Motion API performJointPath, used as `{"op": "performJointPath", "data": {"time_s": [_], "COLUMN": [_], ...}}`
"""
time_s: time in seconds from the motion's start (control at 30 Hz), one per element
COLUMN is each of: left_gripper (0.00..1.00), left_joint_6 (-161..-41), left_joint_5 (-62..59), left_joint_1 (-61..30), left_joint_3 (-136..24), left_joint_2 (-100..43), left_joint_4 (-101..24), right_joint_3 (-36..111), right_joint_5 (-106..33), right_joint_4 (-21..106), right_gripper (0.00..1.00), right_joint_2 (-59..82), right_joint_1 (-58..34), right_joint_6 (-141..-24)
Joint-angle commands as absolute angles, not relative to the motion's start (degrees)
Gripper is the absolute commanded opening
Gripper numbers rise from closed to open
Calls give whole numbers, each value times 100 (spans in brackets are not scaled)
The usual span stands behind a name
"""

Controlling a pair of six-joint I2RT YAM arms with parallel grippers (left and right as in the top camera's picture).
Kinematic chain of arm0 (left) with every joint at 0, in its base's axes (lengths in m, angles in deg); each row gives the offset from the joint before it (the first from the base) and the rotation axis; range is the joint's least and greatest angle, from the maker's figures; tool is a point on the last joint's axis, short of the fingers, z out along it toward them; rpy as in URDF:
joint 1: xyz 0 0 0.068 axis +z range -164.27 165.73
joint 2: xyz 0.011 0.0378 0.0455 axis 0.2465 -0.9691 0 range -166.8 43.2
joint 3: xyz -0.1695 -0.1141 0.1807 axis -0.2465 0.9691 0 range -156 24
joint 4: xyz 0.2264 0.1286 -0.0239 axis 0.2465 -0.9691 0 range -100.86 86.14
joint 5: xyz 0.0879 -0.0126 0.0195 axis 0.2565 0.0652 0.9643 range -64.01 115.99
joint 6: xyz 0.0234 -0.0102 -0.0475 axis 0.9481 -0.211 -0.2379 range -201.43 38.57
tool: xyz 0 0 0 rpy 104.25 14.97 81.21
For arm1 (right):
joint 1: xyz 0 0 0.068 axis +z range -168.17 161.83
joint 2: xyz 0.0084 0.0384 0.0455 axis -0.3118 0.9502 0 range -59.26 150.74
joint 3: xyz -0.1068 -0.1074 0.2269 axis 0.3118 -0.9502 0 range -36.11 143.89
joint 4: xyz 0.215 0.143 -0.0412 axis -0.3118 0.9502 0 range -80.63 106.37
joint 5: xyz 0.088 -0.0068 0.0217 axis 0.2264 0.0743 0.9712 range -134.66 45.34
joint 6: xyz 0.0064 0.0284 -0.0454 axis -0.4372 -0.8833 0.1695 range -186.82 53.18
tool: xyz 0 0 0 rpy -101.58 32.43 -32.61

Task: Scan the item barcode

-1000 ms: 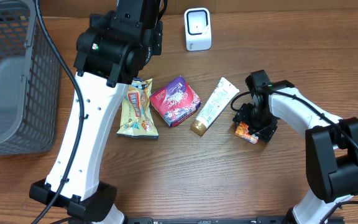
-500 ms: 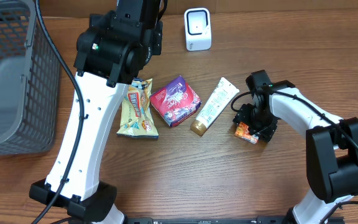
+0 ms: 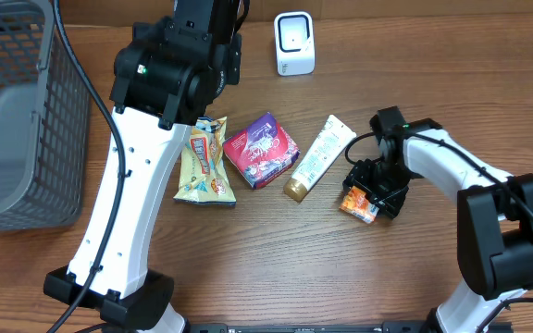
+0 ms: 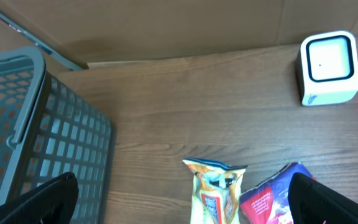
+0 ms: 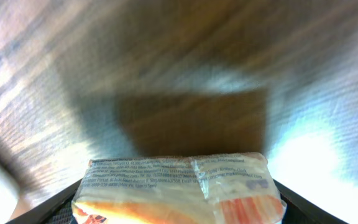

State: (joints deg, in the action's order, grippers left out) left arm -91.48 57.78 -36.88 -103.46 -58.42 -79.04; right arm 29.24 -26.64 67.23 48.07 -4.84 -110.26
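Observation:
My right gripper [image 3: 376, 190] is shut on a small orange and clear plastic packet [image 3: 359, 204], right of the table's middle. In the right wrist view the packet [image 5: 179, 186] fills the space between the dark fingers, its printed back facing the camera, with the wood beyond it. The white scanner [image 3: 294, 43] stands at the back of the table, also in the left wrist view as the scanner [image 4: 328, 65]. High over the table's left half, my left gripper [image 4: 179, 208] stands wide open and empty.
A yellow snack bag [image 3: 204, 162], a purple box [image 3: 262, 150] and a white tube with a gold cap [image 3: 319, 157] lie in a row at the middle. A grey mesh basket [image 3: 17, 120] stands at the left edge.
My right gripper has shifted the orange packet slightly toward the front left. The left arm has not moved.

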Motion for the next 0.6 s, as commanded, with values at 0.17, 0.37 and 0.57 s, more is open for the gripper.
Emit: {"op": "performJointPath", "data": {"time_s": [0.17,0.37,0.57], "left_gripper": [100,100,100], "left_joint_6": [-9220,-9458,-9583], "left_joint_5": [5798,5791,5789], "left_joint_1": [-3669,-3669,-3669], "left_joint_3": [-10407,-10407,-10407], "left_joint_2": [-5739,-5739,-5739], "left_joint_4": [-8061,-8282,-8369], "right_joint_3": [3197,3197,3197], "right_joint_5": [-422,1043,-148], "right_joint_4": [7285,7641,7318], "right_gripper": [80,80,100], "right_joint_2": [4822,4822,4822], "right_joint_1": [-978,-1138,-1149], "right_joint_6": [-10495,-10305,-10237]}}
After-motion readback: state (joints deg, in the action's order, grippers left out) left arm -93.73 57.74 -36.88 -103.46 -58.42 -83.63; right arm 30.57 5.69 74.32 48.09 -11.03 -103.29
